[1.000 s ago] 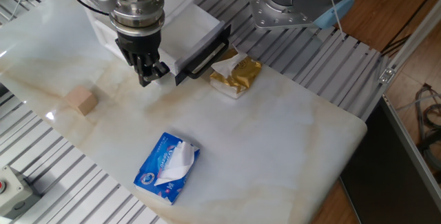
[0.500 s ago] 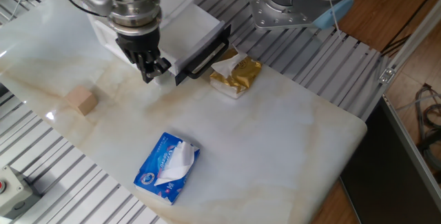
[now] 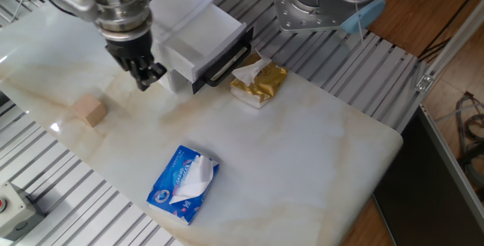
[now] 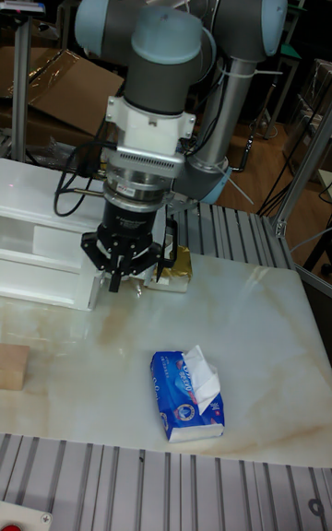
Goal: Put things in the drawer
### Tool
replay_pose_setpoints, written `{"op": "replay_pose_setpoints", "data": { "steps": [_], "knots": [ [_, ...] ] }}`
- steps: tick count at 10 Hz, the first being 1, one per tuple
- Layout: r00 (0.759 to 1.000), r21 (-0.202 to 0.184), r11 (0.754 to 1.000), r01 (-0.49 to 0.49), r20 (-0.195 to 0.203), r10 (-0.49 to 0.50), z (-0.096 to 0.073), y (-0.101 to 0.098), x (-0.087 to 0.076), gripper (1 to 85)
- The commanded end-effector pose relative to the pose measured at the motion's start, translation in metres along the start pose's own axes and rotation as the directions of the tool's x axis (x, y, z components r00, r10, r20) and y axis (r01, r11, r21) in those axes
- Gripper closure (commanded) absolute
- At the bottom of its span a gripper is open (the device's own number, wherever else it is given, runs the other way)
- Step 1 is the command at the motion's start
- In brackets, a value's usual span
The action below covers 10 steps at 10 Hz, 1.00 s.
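A small tan wooden cube (image 3: 88,110) rests on the marble tabletop at the left; it also shows at the left edge of the tall view as the cube (image 4: 11,366). The white drawer (image 3: 203,40) with its black bar handle (image 3: 224,62) stands pulled out of the white cabinet (image 4: 41,245). My gripper (image 3: 144,77) hangs just left of the drawer's front corner, up and to the right of the cube and apart from it. Its black fingers look pressed together with nothing between them. In the tall view the gripper (image 4: 114,280) points down above the tabletop.
A gold tissue pack (image 3: 259,82) lies just right of the drawer handle. A blue tissue pack (image 3: 184,184) lies near the front edge; the tall view shows this blue pack (image 4: 188,395) too. Ribbed aluminium rails border the marble slab, and the arm's base (image 3: 314,4) stands behind.
My gripper has moved left, away from the drawer front and closer to the cube. The cube, the drawer and both tissue packs have stayed put.
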State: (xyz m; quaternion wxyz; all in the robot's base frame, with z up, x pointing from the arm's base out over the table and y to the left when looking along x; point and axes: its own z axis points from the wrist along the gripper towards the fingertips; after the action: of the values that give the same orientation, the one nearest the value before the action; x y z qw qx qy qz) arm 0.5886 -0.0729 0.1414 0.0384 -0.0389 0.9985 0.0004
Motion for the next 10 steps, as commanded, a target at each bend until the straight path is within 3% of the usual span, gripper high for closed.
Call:
{"op": "replay_pose_setpoints", "data": {
  "steps": [1,4,6,8,10],
  "knots": [
    [1.000,-0.013,1.000,0.013,0.014,-0.013,0.013,-0.008,-0.008,84.7],
    [0.999,-0.043,0.998,-0.036,-0.030,0.034,0.013,0.000,0.003,84.7],
    [0.997,-0.025,0.997,-0.077,-0.007,0.077,0.013,-0.005,-0.003,84.7],
    [0.996,0.004,0.996,-0.087,-0.011,0.087,0.013,-0.012,-0.001,84.7],
    [0.997,0.050,0.996,-0.071,0.002,0.071,0.013,-0.024,-0.004,84.7]
  ]
}}
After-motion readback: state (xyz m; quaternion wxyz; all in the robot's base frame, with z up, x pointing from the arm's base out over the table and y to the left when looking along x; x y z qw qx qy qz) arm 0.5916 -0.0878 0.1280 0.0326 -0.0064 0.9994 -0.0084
